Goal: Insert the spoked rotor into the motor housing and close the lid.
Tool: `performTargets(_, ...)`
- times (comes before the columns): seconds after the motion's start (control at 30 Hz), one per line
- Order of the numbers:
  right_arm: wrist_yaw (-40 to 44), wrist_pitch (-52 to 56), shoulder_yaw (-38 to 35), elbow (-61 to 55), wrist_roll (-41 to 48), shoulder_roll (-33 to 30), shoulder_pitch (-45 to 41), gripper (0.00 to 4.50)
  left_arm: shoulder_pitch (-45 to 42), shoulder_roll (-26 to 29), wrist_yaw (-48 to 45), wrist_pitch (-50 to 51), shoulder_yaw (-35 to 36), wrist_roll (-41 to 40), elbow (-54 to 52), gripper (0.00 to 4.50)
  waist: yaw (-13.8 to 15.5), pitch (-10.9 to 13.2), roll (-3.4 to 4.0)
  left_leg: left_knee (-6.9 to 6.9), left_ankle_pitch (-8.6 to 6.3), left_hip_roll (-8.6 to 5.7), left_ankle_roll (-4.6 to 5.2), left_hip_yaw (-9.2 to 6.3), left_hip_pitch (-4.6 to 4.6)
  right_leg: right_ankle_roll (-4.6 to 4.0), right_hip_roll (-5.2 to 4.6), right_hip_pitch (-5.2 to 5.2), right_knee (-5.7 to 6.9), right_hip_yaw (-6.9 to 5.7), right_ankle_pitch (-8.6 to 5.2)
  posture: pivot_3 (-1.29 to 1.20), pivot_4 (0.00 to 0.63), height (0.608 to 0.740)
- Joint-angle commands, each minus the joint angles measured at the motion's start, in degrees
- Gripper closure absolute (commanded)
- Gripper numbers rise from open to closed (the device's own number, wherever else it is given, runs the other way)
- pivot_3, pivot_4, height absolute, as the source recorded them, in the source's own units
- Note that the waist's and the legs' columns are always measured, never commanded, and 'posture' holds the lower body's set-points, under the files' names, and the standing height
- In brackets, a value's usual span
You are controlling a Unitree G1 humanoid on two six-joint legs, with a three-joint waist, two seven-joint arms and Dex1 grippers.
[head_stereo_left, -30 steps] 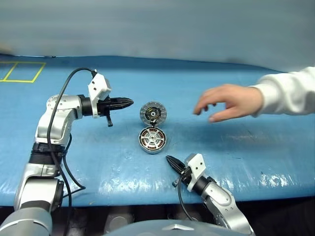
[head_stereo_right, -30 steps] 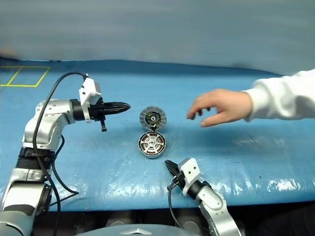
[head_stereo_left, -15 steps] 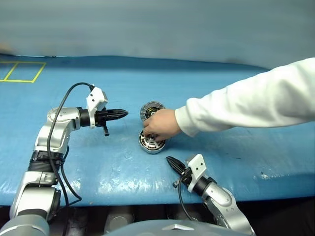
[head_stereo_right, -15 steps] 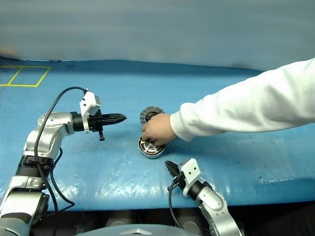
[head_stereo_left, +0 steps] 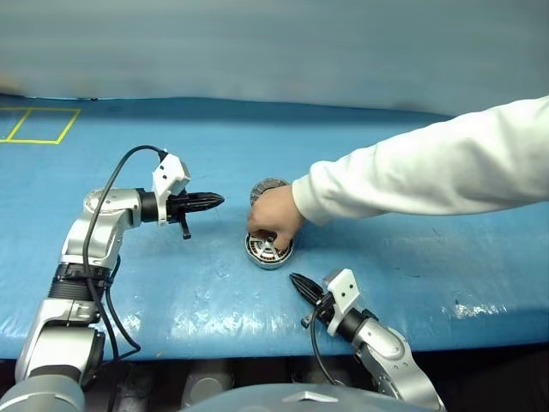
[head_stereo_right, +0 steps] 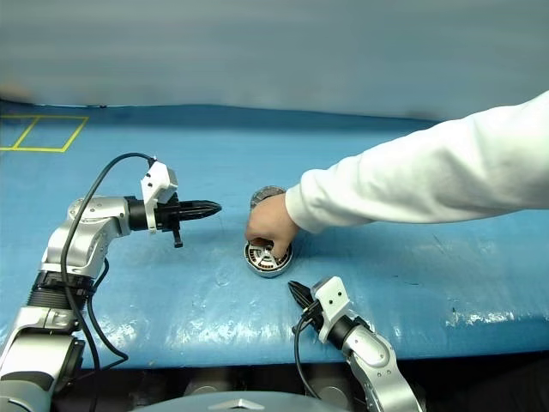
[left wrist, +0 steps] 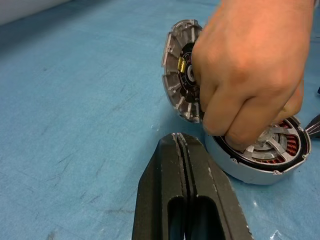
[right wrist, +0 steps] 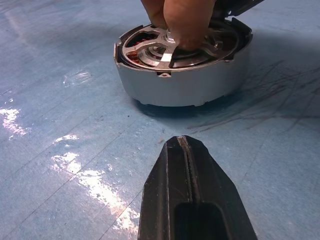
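The motor housing point(head_stereo_left: 269, 256) sits on the blue table, its silver wall point(right wrist: 185, 82) facing my right wrist camera. Inside it lies the spoked rotor point(left wrist: 281, 146), silver spokes over copper windings. A person's hand point(head_stereo_left: 273, 215) rests on the rotor, fingers pinching at its hub. The lid point(left wrist: 176, 86) stands upright at the housing's far edge, partly behind the hand. My left gripper point(head_stereo_left: 216, 201) is shut, empty, and points at the hand from the left. The right gripper point(head_stereo_left: 294, 279) hovers just in front of the housing, also shut and empty.
A white sleeve point(head_stereo_left: 420, 172) reaches in from the right across the table. Yellow tape squares point(head_stereo_left: 34, 124) mark the far left corner. A black cable point(head_stereo_left: 116, 180) loops over my left arm. The table's front edge point(head_stereo_left: 214, 339) runs close to my right arm.
The person's hand came in from the right and settled on the rotor in the housing, covering most of the lid. My left gripper sank a little. The right gripper kept still.
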Motion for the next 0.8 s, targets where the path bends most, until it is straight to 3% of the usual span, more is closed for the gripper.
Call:
performTargets(0.03,0.3,-0.2,-0.2,-1.6,0.4,-0.1,0.0,4.50,-0.6,0.5,-0.3,-0.7,0.0,-0.2,-0.4,4.47,0.0,0.0,0.00,0.00,0.00,0.00,0.00,0.00,0.00,0.00,0.00,0.00,0.00,0.00,0.00,0.00,0.150,0.740)
performTargets(0.8,0.5,0.1,0.0,-1.5,0.3,-0.2,-0.8,4.50,-0.1,0.8,-1.3,-1.0,0.1,-0.8,-1.2,4.47,0.0,0.0,0.00,0.00,0.00,0.01,0.00,0.00,0.00,-0.01,0.00,-0.01,0.00,0.00,-0.01,0.00,0.150,0.740)
